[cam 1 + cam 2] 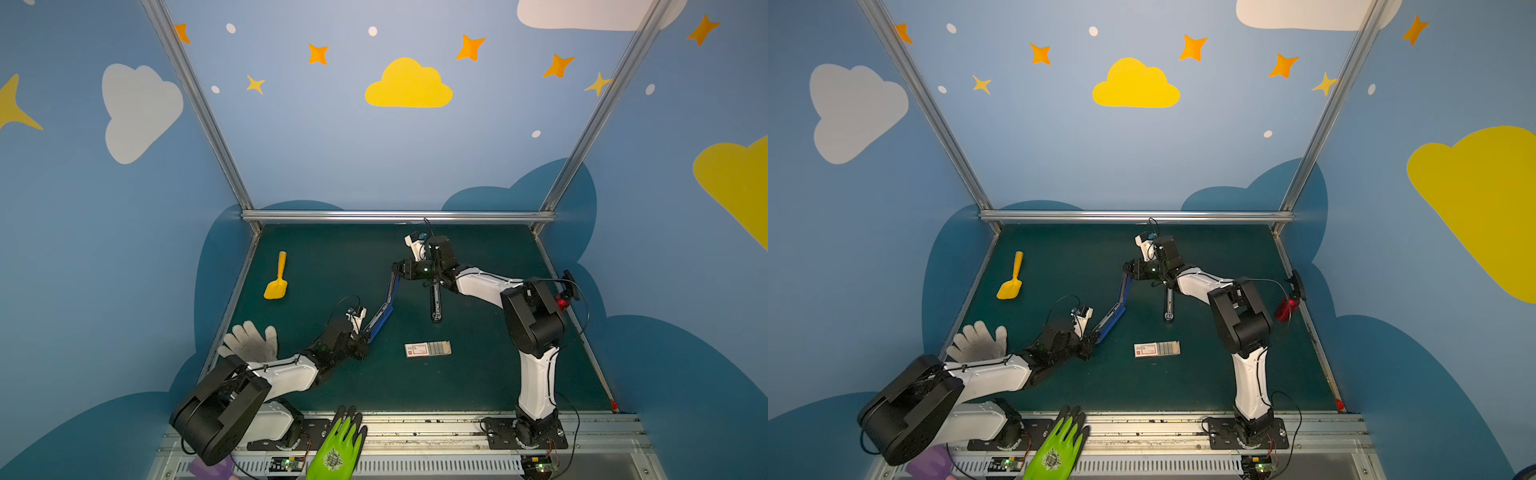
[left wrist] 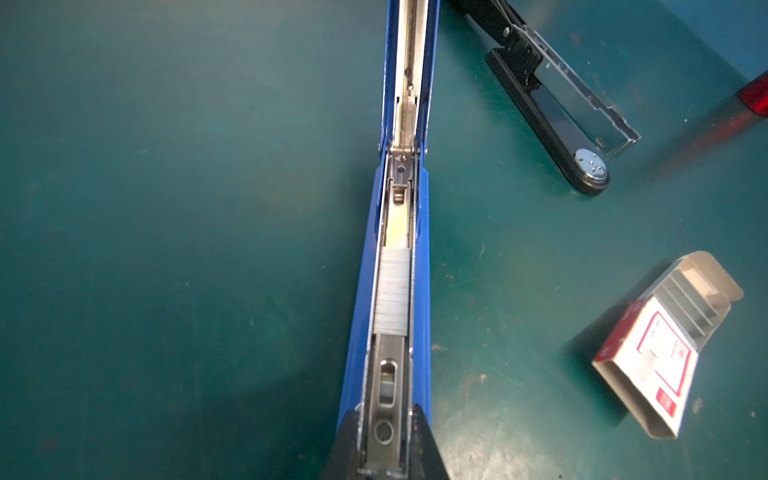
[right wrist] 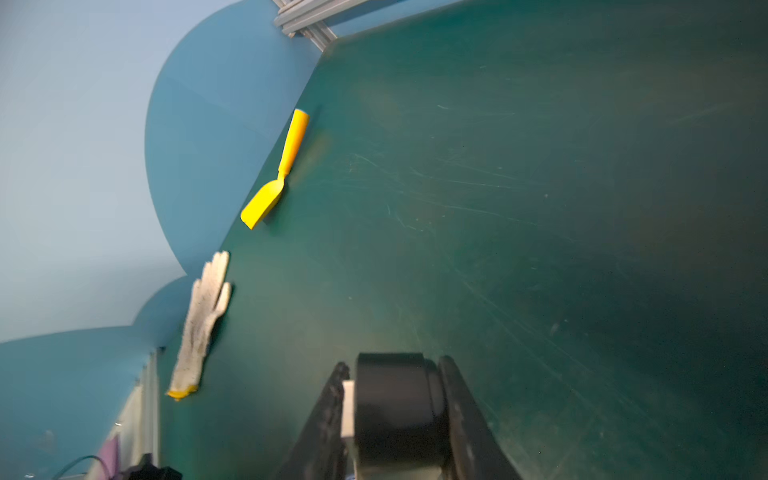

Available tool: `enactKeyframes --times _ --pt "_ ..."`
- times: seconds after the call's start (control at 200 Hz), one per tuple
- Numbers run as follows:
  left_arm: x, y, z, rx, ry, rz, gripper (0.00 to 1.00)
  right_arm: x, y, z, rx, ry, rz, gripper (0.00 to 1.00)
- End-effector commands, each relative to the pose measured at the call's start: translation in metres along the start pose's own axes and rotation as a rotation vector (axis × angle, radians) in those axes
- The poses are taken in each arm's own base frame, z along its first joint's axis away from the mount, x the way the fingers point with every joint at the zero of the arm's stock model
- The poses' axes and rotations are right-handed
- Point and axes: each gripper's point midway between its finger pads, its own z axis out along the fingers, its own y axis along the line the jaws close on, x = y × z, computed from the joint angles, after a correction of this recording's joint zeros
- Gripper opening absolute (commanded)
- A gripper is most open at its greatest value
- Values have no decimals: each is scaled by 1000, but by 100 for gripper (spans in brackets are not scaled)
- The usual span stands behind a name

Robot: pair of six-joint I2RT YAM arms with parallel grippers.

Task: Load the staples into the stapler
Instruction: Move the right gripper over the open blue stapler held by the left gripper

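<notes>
The left gripper (image 2: 384, 419) was clamped on the front end of the blue stapler (image 2: 422, 232), and the right gripper (image 3: 394, 365) pinched the black tip of its raised cover. A strip of staples (image 2: 392, 291) lay in the stapler's open channel. The staple box (image 2: 656, 357) lay near the stapler, with a black stapler (image 2: 548, 112) beside it. Loading looked done. The next move probably called for the right arm to fold the cover down squarely while the left steadied the base.
</notes>
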Motion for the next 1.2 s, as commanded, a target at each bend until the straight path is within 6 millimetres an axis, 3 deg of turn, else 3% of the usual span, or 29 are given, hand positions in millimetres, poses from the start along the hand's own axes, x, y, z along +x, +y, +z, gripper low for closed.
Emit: enactKeyframes --times 0.0,0.371,0.746,1.197 --pt "-51 -6 -7 7 -185 -1 4 36 50 -2 -57 121 -19 20" --pt "-53 -7 -10 15 -210 -3 4 73 102 -1 -36 176 -170 25" --pt "-58 -8 -16 23 -239 -4 4 85 130 -8 -76 172 -163 29" --pt "-73 -15 -28 53 -301 -8 4 107 159 -1 -125 217 -165 32"
